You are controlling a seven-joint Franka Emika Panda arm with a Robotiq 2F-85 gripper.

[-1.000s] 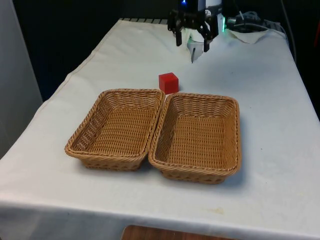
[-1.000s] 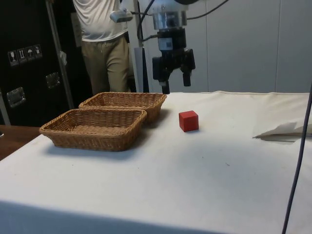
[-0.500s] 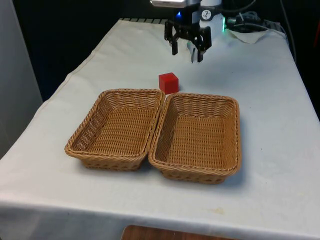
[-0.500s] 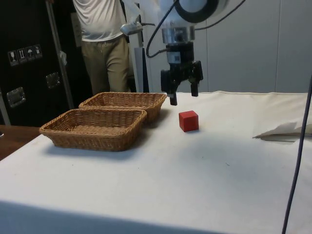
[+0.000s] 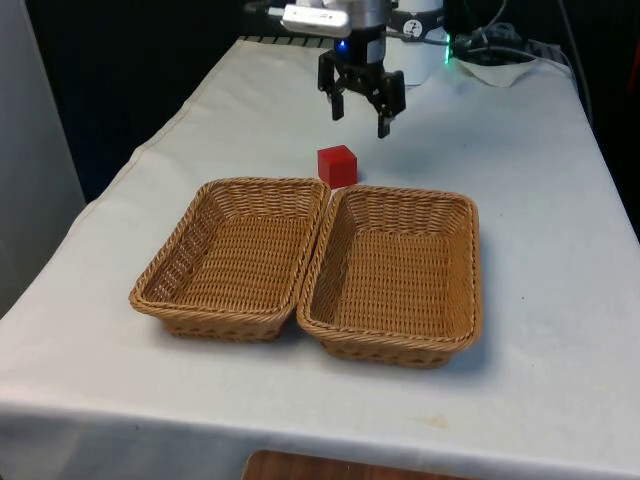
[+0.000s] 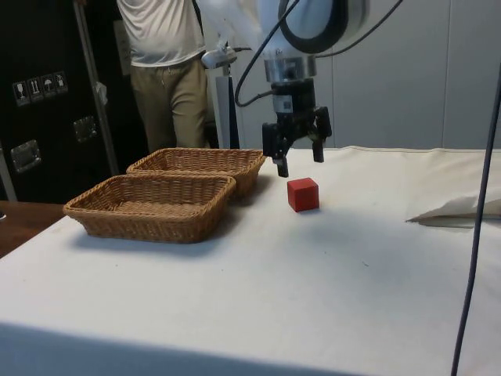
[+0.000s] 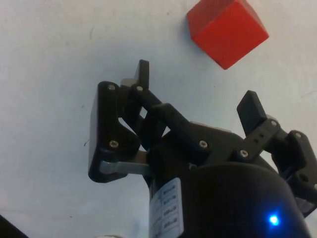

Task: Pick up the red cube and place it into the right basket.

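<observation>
I hold the gripper open above the ungrasped red cube; right basket, frame centre, awaits.

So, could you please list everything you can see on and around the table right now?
red cube: one, red, on the white cloth just beyond the two baskets' far rims.
baskets: two, tan wicker, side by side and touching; left basket, right basket, both empty.
table: one, under a white cloth.
raised fold: one, white, in the cloth.
person: one, standing behind the baskets in the side view.
gripper: one, black, jaws open, above the cube.
</observation>
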